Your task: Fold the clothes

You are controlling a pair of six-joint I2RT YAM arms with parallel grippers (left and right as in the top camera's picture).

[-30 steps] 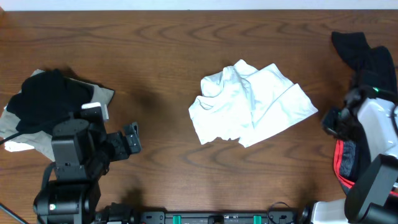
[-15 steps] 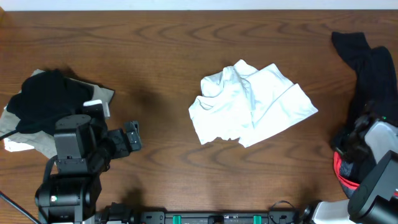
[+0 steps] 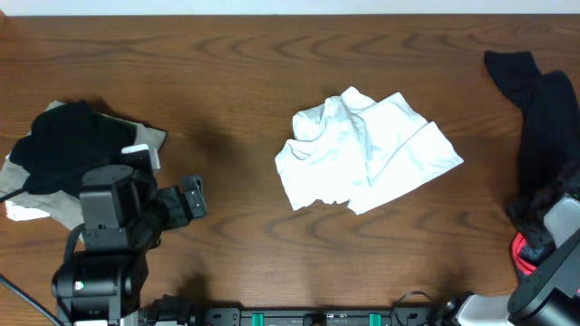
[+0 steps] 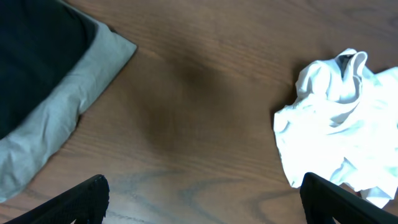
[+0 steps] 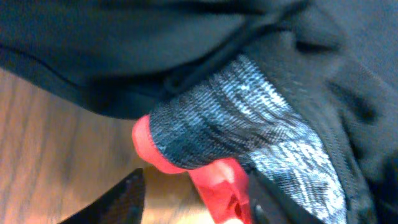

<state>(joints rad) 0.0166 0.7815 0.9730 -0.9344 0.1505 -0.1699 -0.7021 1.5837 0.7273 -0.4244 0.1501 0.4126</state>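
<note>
Overhead: the white T-shirt (image 3: 367, 154) lies crumpled in the middle of the table (image 3: 227, 72), well apart from both arms. The black garment (image 3: 542, 109) trails down the right edge to its red trim (image 3: 520, 249) by the right arm (image 3: 555, 267). A pile of black and grey cloth (image 3: 63, 154) sits at the left, just behind the left gripper (image 3: 192, 201).

Left wrist: the left gripper's jaws stand fully wide over bare wood and hold nothing, with the shirt ahead to the right.

Right wrist: the right gripper (image 5: 194, 198) is partly open. The red trim lies between its jaws, with wood showing beside one finger, so I judge it unclamped.

Both garments look light, limp and apt to bunch. A hem corner or shoulder seam of the shirt, pinched thin, seems the best hold.
</note>
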